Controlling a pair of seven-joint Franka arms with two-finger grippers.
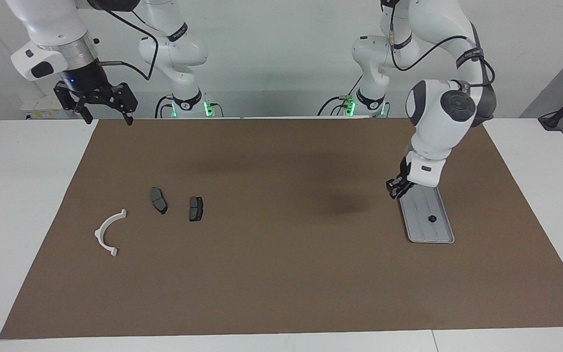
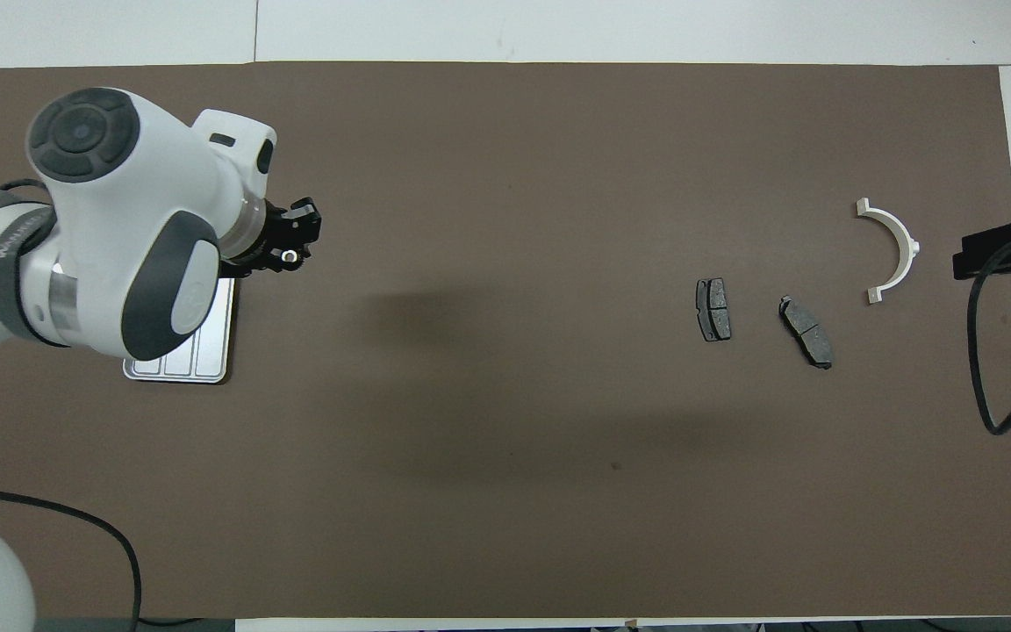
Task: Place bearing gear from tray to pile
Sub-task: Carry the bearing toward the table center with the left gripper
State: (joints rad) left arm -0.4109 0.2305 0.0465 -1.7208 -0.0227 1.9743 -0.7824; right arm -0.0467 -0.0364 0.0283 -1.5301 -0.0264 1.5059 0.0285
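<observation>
The silver-grey ridged tray [image 1: 428, 232] [image 2: 198, 360] lies at the left arm's end of the brown mat. A small black part [image 1: 432, 218] sits in it. My left gripper [image 1: 395, 188] [image 2: 297, 244] hangs over the mat just beside the tray, on the side toward the pile. It is shut on a small silvery ring, the bearing gear [image 2: 291, 256]. The pile lies toward the right arm's end: a white half-ring bracket [image 1: 108, 232] [image 2: 896, 250] and two dark brake pads [image 1: 159, 200] [image 1: 196, 209]. My right gripper [image 1: 108, 117] waits open, raised at the mat's corner by its base.
The brown mat [image 1: 271, 274] covers most of the white table. The left arm's wrist hides much of the tray in the overhead view. A black cable [image 2: 993, 351] hangs at the right arm's end.
</observation>
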